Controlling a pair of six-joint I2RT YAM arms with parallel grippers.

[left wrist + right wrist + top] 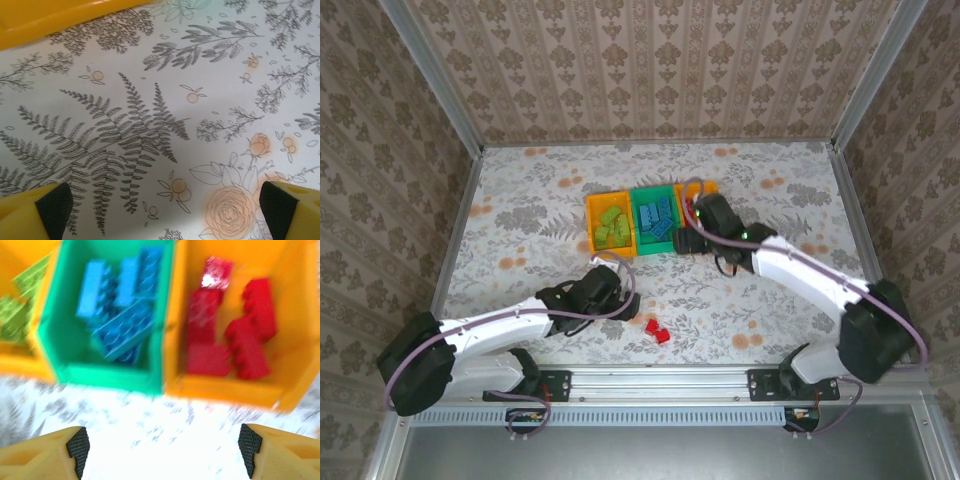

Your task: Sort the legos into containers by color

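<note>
While left jaws and right jaws gaped empty, red bricks (pixel 657 331) at lower centre looked light, stiff, slick; flat sides suited gripping.

The tabletop (pixel 540 190) is white, printed with grey ferns and pale orange roses. Three bins stand on it in a row at the far middle, walls touching: an orange bin (pixel 20 365) on the left, a green bin (pixel 110 375) between, and a second orange bin (pixel 220 390) on the right. Two red bricks (pixel 660 334) lie close together on the bare print near the front edge, well apart from the bins.
</note>
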